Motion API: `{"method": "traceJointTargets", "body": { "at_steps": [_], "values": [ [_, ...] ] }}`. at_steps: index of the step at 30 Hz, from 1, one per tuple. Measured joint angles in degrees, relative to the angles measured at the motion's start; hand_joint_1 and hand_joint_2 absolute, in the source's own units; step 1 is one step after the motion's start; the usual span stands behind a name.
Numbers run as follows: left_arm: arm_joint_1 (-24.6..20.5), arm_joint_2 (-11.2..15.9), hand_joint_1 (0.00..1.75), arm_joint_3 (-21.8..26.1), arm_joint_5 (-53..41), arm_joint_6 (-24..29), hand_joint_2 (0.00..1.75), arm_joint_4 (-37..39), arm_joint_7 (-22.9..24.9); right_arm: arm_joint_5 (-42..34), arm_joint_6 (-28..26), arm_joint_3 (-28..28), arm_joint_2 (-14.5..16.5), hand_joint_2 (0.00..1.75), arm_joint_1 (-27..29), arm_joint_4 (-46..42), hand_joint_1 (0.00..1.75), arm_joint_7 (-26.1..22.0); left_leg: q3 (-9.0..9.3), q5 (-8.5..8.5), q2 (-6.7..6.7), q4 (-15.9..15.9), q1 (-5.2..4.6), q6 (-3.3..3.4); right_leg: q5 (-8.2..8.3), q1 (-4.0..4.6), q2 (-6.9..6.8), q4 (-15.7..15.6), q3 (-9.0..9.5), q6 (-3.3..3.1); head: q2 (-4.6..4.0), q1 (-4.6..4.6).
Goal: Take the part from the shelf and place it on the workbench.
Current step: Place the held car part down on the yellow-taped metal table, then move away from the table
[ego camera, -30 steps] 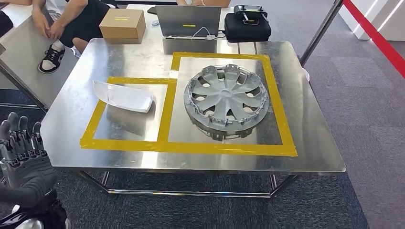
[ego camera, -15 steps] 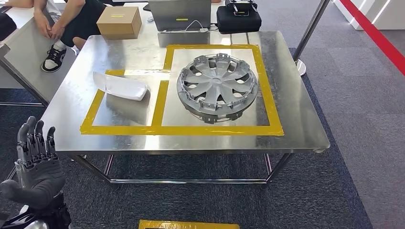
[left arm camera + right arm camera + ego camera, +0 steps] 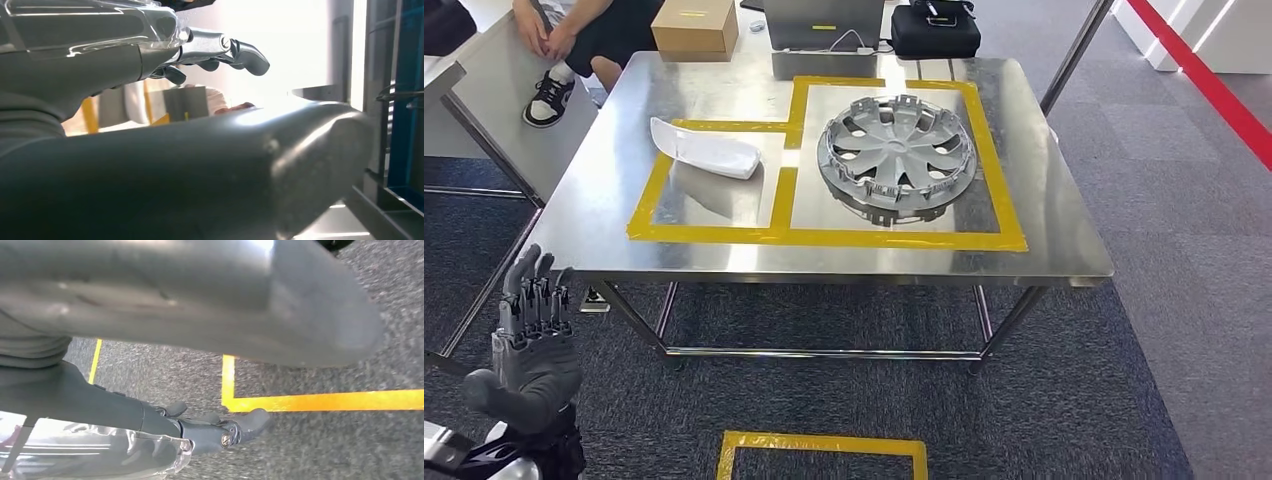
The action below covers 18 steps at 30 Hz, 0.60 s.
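Head view: one left hand point(image 3: 529, 345) at seven o'clock, fingers spread, holding nothing. Right hand point(image 3: 200, 427), seen from its wrist, hangs over carpet, fingers loosely apart, partly hidden by its thumb. On the workbench point(image 3: 604, 200): one hubcap point(image 3: 896, 157) at twelve, one white part point(image 3: 704, 150) at eleven.
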Motion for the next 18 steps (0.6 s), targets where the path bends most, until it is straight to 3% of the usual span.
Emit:
{"method": "traceJointTargets", "body": {
  "at_steps": [1,3,5,6,8,9,11,13,14,15,16,18],
  "values": [
    [0.17,0.02,0.0,-0.15,-0.44,-0.03,0.0,0.64,0.37,-0.08,0.01,0.0,-0.05,0.0,0.01,-0.01,0.0,-0.05,-0.88,0.54,0.04,0.32,-0.1,-0.02,1.41,0.06,0.0,-0.38,1.49,-0.22,0.0,-0.01],
    [0.38,0.07,0.0,-0.51,-1.76,-0.08,0.0,2.41,1.56,-0.31,0.04,-0.01,-0.14,0.0,-0.04,-0.03,0.0,-0.15,-2.51,1.42,0.06,1.12,-0.24,-0.18,4.14,0.25,0.0,-7.18,7.3,-0.84,0.0,-0.01],
    [0.39,0.15,0.0,-0.9,-3.55,-0.08,0.0,5.37,2.72,-0.5,0.11,-0.01,-0.22,0.0,-0.25,-0.05,0.0,-0.23,-3.58,2.17,0.07,1.83,-0.43,-0.58,3.82,0.5,0.01,-15.77,12.88,-1.28,0.0,-0.06],
    [0.27,0.2,0.0,-1.06,-4.5,0.02,0.0,7.55,2.98,-0.54,0.14,-0.01,-0.23,0.0,-0.35,-0.07,0.0,-0.25,-3.86,2.59,0.1,1.99,-0.45,-0.86,3.24,0.66,0.01,-18.12,14.12,-1.47,0.0,-0.05],
    [-0.13,0.39,0.0,-1.38,-6.45,0.45,0.0,13.3,3.2,-0.55,0.18,-0.02,-0.17,0.0,-0.39,-0.07,0.0,-0.19,-4.23,3.38,0.18,1.97,-0.39,-1.53,3.44,0.78,-0.03,-19.0,13.99,-2.07,0.0,-0.06],
    [-0.51,0.56,0.0,-1.49,-7.57,0.87,0.0,16.97,3.02,-0.55,0.2,-0.02,-0.09,0.0,-0.39,-0.07,0.0,-0.07,-4.51,3.01,0.08,2.24,-0.3,-1.95,3.97,0.72,-0.11,-19.0,13.59,-2.49,0.0,-0.03],
    [-1.8,1.09,0.0,-1.58,-9.58,1.91,0.0,25.52,2.32,-0.54,0.23,-0.02,0.05,0.0,-0.47,-0.07,0.0,0.24,-5.8,-0.64,-0.26,5.21,-0.04,-2.77,5.35,0.49,-0.3,-19.08,12.36,-3.25,0.0,-0.22],
    [-3.97,1.79,0.0,-1.52,-11.08,3.17,0.0,35.43,1.79,-0.56,0.24,-0.04,0.15,0.0,-0.58,-0.07,0.0,0.53,-7.91,-6.19,-0.48,12.22,0.3,-3.44,6.79,0.51,-0.38,-19.0,10.59,-3.53,0.0,-0.41],
    [-5.18,2.2,0.0,-1.4,-11.87,4.09,0.0,41.05,2.03,-0.58,0.24,-0.07,0.21,0.0,-0.58,-0.07,0.0,0.7,-8.74,-7.68,-0.48,15.84,0.46,-3.66,7.54,0.52,-0.38,-18.91,9.67,-3.51,0.0,-0.42],
    [-6.31,2.65,0.0,-1.22,-12.79,5.24,0.0,46.99,2.51,-0.61,0.24,-0.09,0.28,0.0,-0.57,-0.07,0.0,0.85,-8.9,-7.76,-0.48,18.3,0.62,-3.79,8.25,0.53,-0.37,-18.74,8.7,-3.45,0.0,-0.43],
    [-7.23,3.13,0.0,-1.01,-13.61,6.45,0.0,52.69,3.19,-0.63,0.23,-0.1,0.35,0.0,-0.56,-0.07,0.0,0.99,-8.15,-6.6,-0.48,18.94,0.76,-3.84,8.86,0.53,-0.34,-18.47,7.72,-3.37,0.0,-0.45],
    [-8.6,4.11,0.0,-0.59,-14.93,8.4,0.0,62.73,5.55,-0.64,0.22,-0.11,0.47,0.0,-0.48,-0.07,0.0,1.13,-3.43,-3.61,-0.48,14.09,0.98,-3.79,9.81,0.51,-0.26,-17.67,5.87,-3.06,0.0,-0.47]
  ]
}}
